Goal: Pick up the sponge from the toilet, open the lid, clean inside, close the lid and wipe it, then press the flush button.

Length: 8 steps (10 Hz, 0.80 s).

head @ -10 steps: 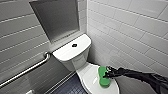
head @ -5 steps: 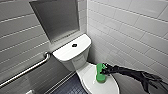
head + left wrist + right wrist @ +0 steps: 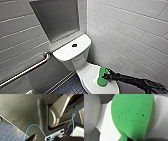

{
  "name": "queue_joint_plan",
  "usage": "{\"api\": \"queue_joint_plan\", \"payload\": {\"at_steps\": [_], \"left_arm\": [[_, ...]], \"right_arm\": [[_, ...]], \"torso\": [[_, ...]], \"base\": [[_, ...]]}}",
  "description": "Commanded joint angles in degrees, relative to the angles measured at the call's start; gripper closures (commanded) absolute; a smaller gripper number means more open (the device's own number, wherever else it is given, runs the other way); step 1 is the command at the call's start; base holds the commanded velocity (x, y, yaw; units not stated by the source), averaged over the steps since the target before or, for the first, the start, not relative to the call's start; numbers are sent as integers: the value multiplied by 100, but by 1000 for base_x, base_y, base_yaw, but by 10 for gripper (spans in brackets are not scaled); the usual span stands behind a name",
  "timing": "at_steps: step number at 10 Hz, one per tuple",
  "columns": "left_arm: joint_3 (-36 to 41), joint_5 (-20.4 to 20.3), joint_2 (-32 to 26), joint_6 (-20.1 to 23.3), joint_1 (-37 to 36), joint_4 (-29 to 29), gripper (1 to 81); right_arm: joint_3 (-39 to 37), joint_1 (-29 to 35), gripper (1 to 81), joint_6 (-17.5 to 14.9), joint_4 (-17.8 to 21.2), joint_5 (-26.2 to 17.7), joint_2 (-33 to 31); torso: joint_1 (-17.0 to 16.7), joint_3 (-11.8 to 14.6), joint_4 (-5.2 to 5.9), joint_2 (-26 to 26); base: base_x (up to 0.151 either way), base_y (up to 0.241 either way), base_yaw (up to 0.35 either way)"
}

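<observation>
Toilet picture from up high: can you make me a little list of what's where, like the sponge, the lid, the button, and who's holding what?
sponge: green sponge, over the lid
held by: right gripper, shut on the sponge
lid: white lid, down, closed
flush button: small dark flush button on the tank top, nothing touching it
toilet: white toilet, in the tiled corner
grab bar: metal grab bar on the wall beside the toilet
floor: dark tiled floor
</observation>
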Motion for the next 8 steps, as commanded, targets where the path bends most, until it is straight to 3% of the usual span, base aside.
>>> {"api": "queue_joint_plan", "payload": {"at_steps": [1,3,5,8], "left_arm": [[175,493,-227,-27,99,-34,10],[193,502,-201,-27,99,-34,10],[236,502,-184,-27,99,-25,10],[377,502,-263,-27,99,-25,10]], "right_arm": [[799,701,811,265,108,-1,-565],[1553,456,811,389,98,165,-1178],[1890,-98,811,433,107,720,-1611],[2330,-643,811,450,107,1028,-2174]], "torso": [[0,2,0,0],[0,2,0,0],[0,0,0,0],[0,2,0,0]], "base": [[0,0,0],[0,0,0],[0,0,0],[0,0,0]]}}
